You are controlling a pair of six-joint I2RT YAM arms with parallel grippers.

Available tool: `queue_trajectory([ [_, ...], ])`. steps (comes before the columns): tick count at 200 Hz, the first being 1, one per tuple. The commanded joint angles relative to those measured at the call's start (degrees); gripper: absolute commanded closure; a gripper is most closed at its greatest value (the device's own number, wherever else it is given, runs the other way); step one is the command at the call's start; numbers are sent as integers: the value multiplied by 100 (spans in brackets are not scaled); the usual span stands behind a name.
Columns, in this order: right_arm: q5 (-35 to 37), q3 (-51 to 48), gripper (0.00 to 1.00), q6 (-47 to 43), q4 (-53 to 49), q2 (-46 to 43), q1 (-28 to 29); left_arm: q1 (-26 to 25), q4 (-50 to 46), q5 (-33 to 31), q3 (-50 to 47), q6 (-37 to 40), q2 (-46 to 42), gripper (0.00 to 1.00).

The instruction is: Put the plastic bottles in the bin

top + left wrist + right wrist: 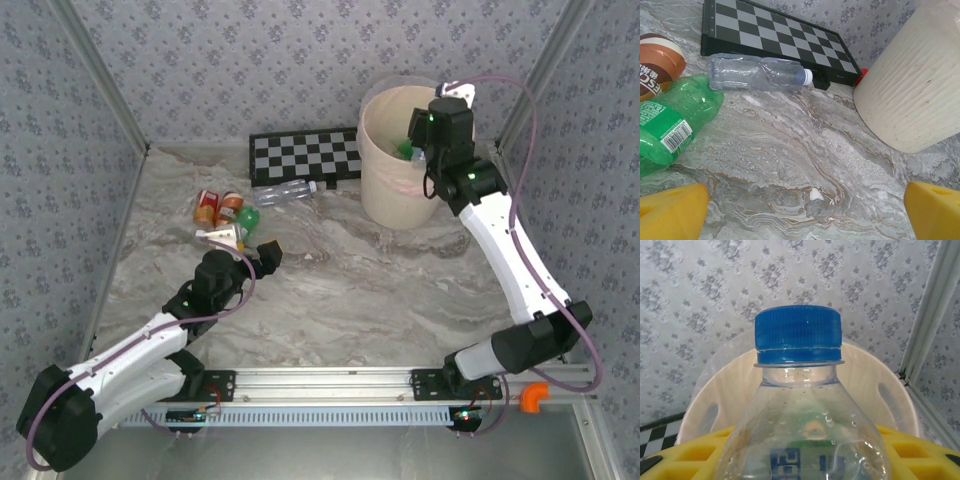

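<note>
My right gripper [418, 140] hangs over the mouth of the pale cream bin [385, 195]. It is shut on a clear bottle with a blue cap [797, 335], upright between the yellow fingers [685, 456]; the bin's rim [880, 385] lies behind it. Something green [405, 151] lies inside the bin. My left gripper [265, 255] is open and low over the table, its yellow fingertips [670, 212] wide apart with nothing between them. Ahead of it lie a green bottle [675, 120], a clear bottle with a white cap [757, 74] and a brown-labelled bottle [657, 62].
A black-and-white checkerboard [305, 155] lies flat against the back wall, left of the bin. Red and orange-labelled bottles [215, 208] cluster at the left of the marble table [380, 290]. Patterned walls close in three sides.
</note>
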Motion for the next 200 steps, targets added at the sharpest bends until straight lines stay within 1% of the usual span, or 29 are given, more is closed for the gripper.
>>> queue_trajectory([
  [1, -145, 610, 48, -163, -16, 395, -184, 8, 175, 29, 96, 42, -45, 0],
  [33, -206, 1322, 48, -175, -245, 992, -408, 14, 170, 14, 96, 59, -50, 0],
  [64, -316, 1755, 47, -80, -480, 1453, -505, 6, 153, 6, 98, 68, -84, 0],
  [78, -321, 1794, 47, -37, -567, 1570, -511, 8, 147, -7, 96, 77, -100, 0],
  [102, -358, 1581, 47, 18, -594, 1626, -528, 10, 138, -15, 96, 86, -131, 0],
  [107, -391, 1550, 44, 28, -611, 1630, -531, 14, 131, -11, 96, 86, -130, 0],
  [115, -441, 1520, 35, 25, -638, 1645, -549, 12, 125, -12, 94, 94, -133, 0],
  [129, -411, 1550, 7, 29, -754, 1631, -523, 9, 134, -20, 95, 88, -119, 0],
  [132, -402, 1559, 2, 29, -780, 1623, -521, 8, 137, -19, 94, 84, -116, 0],
  [134, -400, 1562, 0, 29, -790, 1614, -512, 8, 138, -26, 96, 85, -116, 0],
  [168, -396, 1463, 0, -32, -748, 1273, -421, 12, 164, 14, 98, 65, -47, 0],
  [200, -373, 1048, 0, -131, -532, 733, -215, 12, 187, 25, 113, 62, 23, 0],
])
